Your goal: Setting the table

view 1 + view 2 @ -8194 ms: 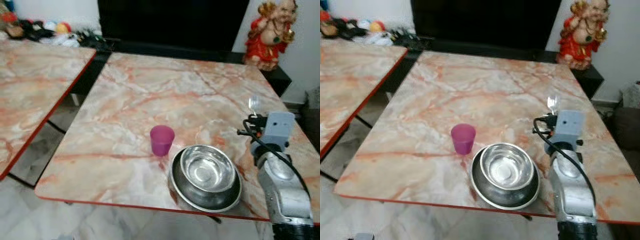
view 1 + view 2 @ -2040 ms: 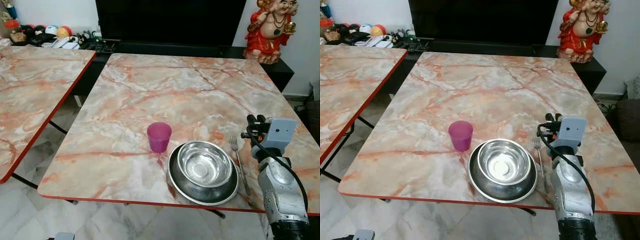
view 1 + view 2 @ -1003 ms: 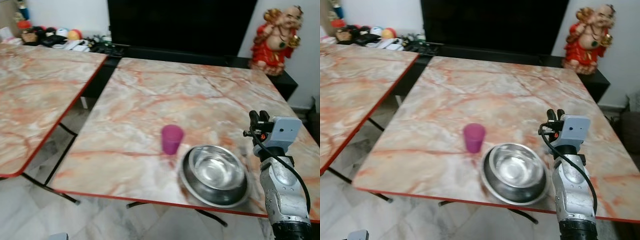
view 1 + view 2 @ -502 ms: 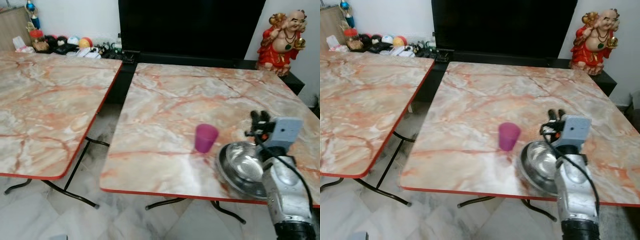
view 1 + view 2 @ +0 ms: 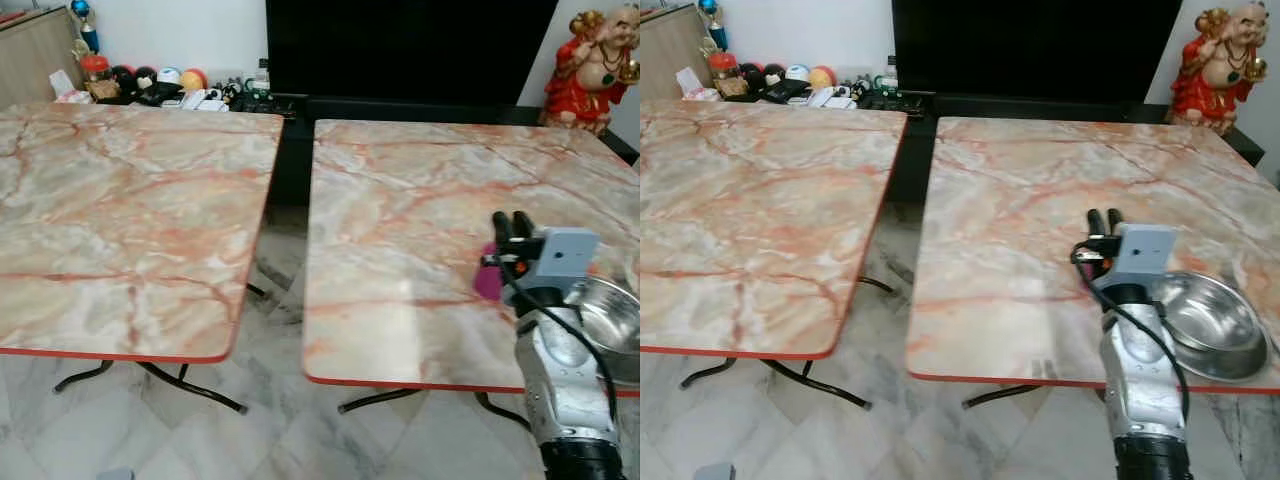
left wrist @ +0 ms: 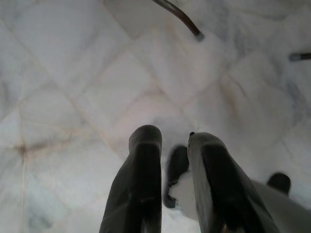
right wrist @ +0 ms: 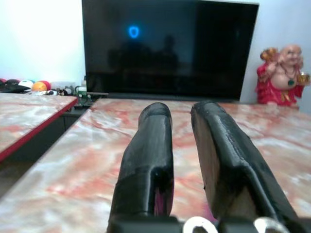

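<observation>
Before pink cup [image 5: 487, 280], right hand [image 5: 511, 222], bowl [image 5: 1205, 322] beside

The right arm [image 5: 560, 400] was silver, with a pale blue-grey box behind its pincer [image 5: 511, 224], two long black fingers and a black cable.

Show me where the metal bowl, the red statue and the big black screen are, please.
metal bowl [image 5: 1208, 322], right eye view, inner wall.
red statue [image 5: 1218, 70], right eye view, its robe.
black screen [image 7: 170, 48], right wrist view, middle of the glass.
</observation>
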Motion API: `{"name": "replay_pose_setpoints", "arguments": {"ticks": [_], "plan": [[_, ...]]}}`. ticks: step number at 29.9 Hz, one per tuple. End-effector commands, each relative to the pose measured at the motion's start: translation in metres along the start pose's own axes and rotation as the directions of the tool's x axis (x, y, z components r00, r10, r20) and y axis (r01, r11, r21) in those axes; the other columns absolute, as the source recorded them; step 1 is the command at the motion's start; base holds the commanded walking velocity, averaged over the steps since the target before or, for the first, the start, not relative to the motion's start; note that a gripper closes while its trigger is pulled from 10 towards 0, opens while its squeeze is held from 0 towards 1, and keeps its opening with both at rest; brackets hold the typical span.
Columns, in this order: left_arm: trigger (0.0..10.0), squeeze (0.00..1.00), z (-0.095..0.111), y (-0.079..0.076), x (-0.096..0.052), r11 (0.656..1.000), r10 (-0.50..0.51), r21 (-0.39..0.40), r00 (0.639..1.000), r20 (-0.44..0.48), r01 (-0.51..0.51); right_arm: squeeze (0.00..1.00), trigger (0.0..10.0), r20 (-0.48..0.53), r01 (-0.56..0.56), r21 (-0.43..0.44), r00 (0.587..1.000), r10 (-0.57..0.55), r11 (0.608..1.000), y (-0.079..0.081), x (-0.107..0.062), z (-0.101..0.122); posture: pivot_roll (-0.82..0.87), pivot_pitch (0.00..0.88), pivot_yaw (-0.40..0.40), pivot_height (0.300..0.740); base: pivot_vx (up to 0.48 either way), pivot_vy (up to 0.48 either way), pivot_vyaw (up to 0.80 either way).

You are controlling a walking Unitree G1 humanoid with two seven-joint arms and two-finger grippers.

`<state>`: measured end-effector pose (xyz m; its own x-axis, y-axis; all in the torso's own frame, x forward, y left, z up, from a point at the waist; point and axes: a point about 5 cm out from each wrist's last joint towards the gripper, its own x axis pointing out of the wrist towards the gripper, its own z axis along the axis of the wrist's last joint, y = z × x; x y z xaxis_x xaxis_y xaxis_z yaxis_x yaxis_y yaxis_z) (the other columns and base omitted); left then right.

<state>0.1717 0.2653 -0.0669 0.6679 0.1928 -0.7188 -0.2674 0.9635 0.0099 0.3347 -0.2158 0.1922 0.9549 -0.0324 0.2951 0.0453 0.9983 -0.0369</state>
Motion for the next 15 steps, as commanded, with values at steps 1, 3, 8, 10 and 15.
{"name": "replay_pose_setpoints", "arguments": {"ticks": [1,3,8,10,15], "plan": [[10.0,0.00,-0.011,0.007,-0.004,1.000,0.018,0.006,0.999,-0.035,-0.018,0.00,10.0,0.017,-0.037,0.025,0.999,0.037,0.999,0.012,0.001,0.002,0.05,0.039,-0.032,0.740,0.000,0.480,0.00],[10.0,0.00,-0.012,0.009,-0.005,1.000,0.017,0.013,0.999,-0.035,-0.016,0.68,10.0,0.003,-0.059,0.047,0.998,0.059,0.997,0.017,-0.001,-0.002,0.06,0.021,-0.030,0.740,0.000,0.480,0.00],[10.0,0.00,-0.011,0.011,-0.005,1.000,0.018,0.024,0.999,-0.034,-0.017,1.00,10.0,-0.002,-0.062,0.076,0.998,0.062,0.995,0.021,-0.001,-0.006,0.07,0.000,-0.032,0.740,0.000,0.480,0.00],[10.0,0.00,-0.008,0.012,-0.005,0.999,0.018,0.030,0.999,-0.028,-0.017,1.00,10.0,0.000,-0.061,0.088,0.998,0.062,0.994,0.023,0.001,-0.005,0.07,0.010,-0.021,0.740,0.000,0.480,0.00],[10.0,0.00,-0.005,0.012,-0.004,0.999,0.020,0.033,1.000,-0.019,-0.019,0.15,10.0,0.006,-0.055,0.080,0.998,0.055,0.995,0.025,0.002,-0.003,0.07,0.040,-0.018,0.740,0.000,0.480,0.00]]}}
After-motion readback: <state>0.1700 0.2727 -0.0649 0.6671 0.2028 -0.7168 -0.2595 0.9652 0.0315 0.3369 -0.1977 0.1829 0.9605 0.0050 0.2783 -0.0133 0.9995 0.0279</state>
